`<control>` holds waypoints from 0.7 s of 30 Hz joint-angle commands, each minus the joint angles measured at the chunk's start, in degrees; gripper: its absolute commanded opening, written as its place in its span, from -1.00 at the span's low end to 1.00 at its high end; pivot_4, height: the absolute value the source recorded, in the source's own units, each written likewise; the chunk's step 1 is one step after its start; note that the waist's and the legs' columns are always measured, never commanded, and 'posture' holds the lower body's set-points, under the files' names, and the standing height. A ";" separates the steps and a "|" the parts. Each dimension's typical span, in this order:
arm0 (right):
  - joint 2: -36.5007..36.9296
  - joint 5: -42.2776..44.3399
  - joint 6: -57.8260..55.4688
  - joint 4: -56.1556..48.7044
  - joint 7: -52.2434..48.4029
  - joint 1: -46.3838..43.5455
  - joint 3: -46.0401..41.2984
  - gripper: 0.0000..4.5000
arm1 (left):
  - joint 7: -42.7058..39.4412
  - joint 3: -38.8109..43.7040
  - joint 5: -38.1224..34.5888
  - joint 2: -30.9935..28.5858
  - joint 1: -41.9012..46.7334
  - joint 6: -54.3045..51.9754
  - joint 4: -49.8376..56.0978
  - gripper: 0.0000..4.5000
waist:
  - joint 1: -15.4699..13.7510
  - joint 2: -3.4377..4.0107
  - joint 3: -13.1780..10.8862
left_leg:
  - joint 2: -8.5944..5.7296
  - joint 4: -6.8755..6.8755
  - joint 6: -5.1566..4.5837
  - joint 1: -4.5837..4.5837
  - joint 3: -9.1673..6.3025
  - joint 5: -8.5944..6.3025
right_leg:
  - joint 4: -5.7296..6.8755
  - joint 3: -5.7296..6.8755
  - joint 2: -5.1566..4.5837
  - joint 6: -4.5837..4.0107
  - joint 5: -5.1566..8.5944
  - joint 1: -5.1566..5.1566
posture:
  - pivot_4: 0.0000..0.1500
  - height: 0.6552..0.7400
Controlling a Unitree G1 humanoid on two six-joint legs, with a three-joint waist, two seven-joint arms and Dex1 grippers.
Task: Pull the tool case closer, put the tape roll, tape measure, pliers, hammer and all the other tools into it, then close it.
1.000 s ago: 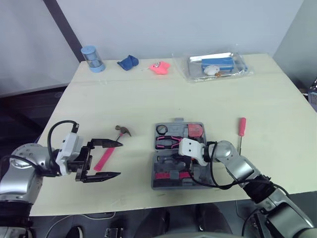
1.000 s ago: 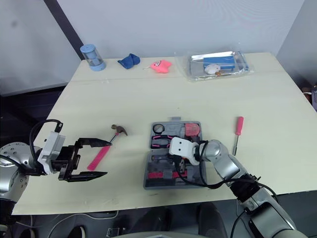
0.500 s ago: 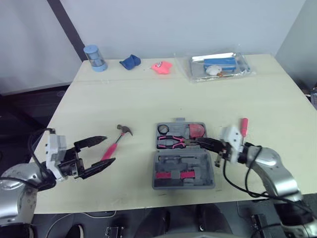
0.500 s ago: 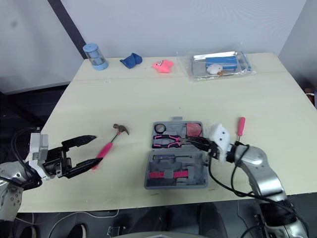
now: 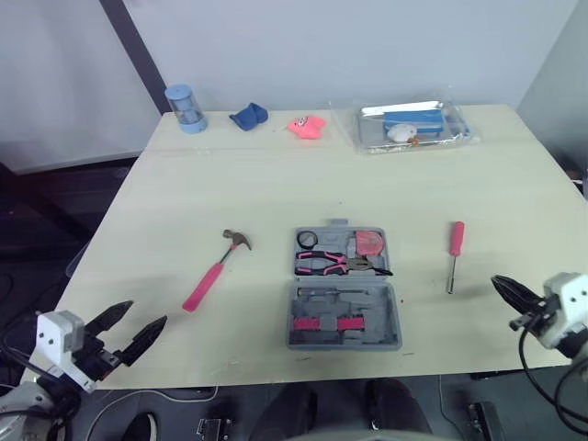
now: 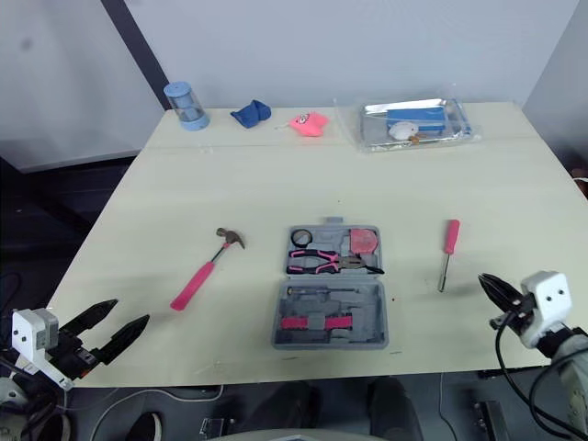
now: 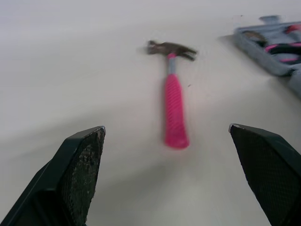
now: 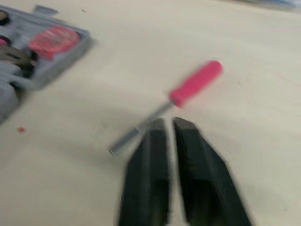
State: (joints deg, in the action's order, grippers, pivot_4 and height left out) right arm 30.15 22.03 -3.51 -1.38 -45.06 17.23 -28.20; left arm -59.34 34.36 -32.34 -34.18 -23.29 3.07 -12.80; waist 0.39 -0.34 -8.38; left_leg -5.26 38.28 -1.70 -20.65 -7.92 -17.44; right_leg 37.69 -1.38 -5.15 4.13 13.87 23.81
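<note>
The grey tool case (image 5: 344, 315) lies open at the table's near middle. Its far half holds a black tape roll (image 5: 306, 240), pink-handled pliers (image 5: 335, 264) and a red tape measure (image 5: 369, 243). A pink-handled hammer (image 5: 213, 272) lies left of the case, and in the left wrist view the hammer (image 7: 173, 96) lies ahead. A red screwdriver (image 5: 454, 253) lies right of the case. My left gripper (image 5: 144, 314) hangs open at the near left edge, short of the hammer. My right gripper (image 5: 501, 285) is shut near the front right edge, just right of the screwdriver (image 8: 188, 92).
Along the far edge stand a blue cylinder (image 5: 186, 107), a blue cloth (image 5: 248, 115), a pink toy (image 5: 306, 125) and a clear plastic tray (image 5: 372, 138) with items in it. Bare tabletop lies between the far row and the case.
Both arms have drawn back to the near table edge. The right gripper left the case and now sits right of the screwdriver. The left gripper backed away from the hammer. The camera shifted.
</note>
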 commanded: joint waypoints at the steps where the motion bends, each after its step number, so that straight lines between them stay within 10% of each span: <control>1: -0.14 2.17 2.96 2.46 0.08 2.09 -4.56 0.09 | 1.49 2.94 0.35 0.52 -1.17 2.52 -1.90 1.00 | -0.01 -0.01 0.00 | 0.02 0.00 -0.04 0.02 0.00 -0.03 | -0.03 0.02 0.01 0.00 0.01 -0.04 | 1.00 1.00; 5: -0.29 3.01 4.70 5.25 -0.57 3.73 -5.88 0.98 | 1.82 3.52 0.26 1.01 -1.86 3.24 -2.62 1.00 | 0.10 -0.01 0.04 | 0.06 0.02 -0.05 0.06 -0.01 -0.03 | -0.03 0.02 0.01 0.01 0.00 -0.11 | 1.00 1.00; 21: -0.06 6.00 0.55 -3.55 1.74 5.11 -4.53 0.98 | 1.38 1.52 0.21 0.95 -1.11 2.74 -0.60 1.00 | 0.08 0.09 0.12 | 0.10 0.02 -0.05 0.07 0.01 -0.03 | -0.05 -0.01 0.01 0.01 0.00 -0.13 | 1.00 1.00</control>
State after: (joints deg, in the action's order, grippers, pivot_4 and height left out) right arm 29.89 26.57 -2.47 -1.91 -43.34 21.88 -32.19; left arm -57.76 35.40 -31.62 -32.67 -24.34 5.76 -15.20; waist 0.46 -0.25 -8.26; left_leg -5.16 38.30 -1.75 -20.58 -7.91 -17.47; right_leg 37.64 -1.40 -5.15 4.14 13.87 23.67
